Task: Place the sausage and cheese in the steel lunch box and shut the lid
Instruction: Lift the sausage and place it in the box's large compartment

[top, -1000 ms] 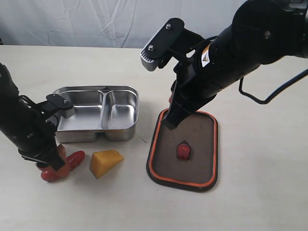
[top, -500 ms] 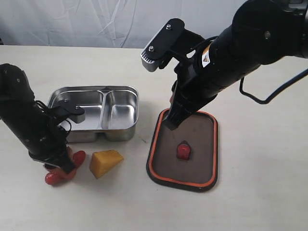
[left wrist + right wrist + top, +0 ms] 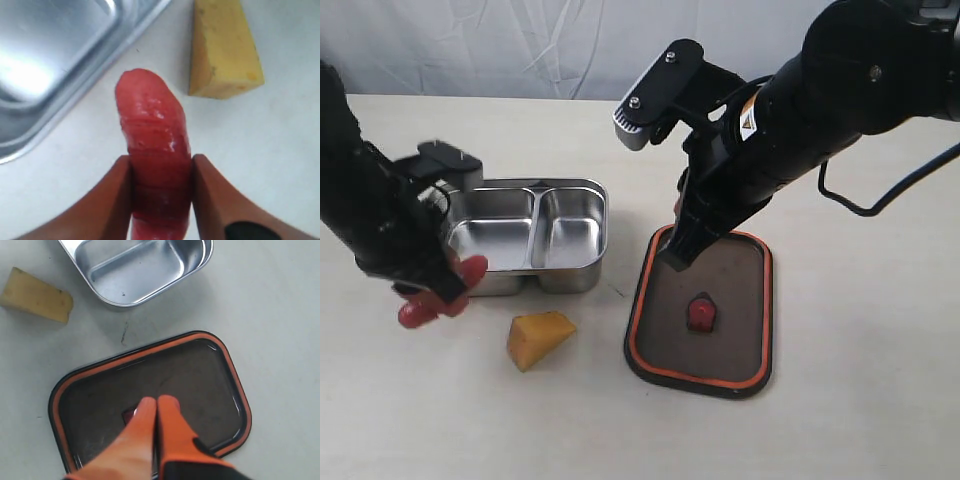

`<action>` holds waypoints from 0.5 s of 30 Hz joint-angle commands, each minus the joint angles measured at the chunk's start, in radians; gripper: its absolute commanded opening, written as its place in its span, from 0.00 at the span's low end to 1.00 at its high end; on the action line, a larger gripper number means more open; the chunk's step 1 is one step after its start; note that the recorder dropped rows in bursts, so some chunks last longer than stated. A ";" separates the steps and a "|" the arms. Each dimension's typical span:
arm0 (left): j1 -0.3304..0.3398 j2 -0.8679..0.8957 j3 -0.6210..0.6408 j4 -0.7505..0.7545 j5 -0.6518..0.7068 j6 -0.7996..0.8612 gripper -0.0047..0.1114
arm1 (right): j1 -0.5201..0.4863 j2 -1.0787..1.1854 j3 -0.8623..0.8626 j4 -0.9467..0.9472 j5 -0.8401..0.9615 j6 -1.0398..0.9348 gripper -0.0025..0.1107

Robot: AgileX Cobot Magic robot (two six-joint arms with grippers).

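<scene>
Lifting is the change: L gripper (image 3: pixel 438 292) has its jaws clamped on the sausage (image 3: pixel 155 130) near its middle, both ends poking out free. The sausage hangs clear of the table at the front-left corner of the box (image 3: pixel 565 277), not yet over either compartment. Judging by that, the pick looks done and the carry-and-drop into the box comes next. Both compartments are empty. Cheese (image 3: pixel 540 338) sits on the table just in front of the box, untouched, so it looks like item no. 2. Lid (image 3: pixel 740 300) lies seal-side up to the right of the box, valve (image 3: pixel 701 314) at its centre. R gripper (image 3: pixel 156 402) hovers over the lid's far-left part w/ fingers pressed together, holding nothing. Vs 1 s ago: the sausage was down on the table left of the cheese w/ L gripper low over it. At 0.5 s ago it was much the same, and now the arm is up and nearer the box. Cheese, box, lid and R arm haven't moved.
</scene>
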 commanded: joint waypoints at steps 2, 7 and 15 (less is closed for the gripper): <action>-0.003 -0.068 -0.070 0.081 -0.191 -0.054 0.04 | -0.002 -0.009 0.001 -0.003 -0.001 0.000 0.02; -0.003 -0.002 -0.108 0.158 -0.289 -0.087 0.04 | -0.002 -0.009 0.001 -0.009 0.003 0.002 0.02; -0.003 0.130 -0.170 0.167 -0.374 -0.092 0.04 | -0.002 -0.009 0.001 -0.009 0.005 0.019 0.02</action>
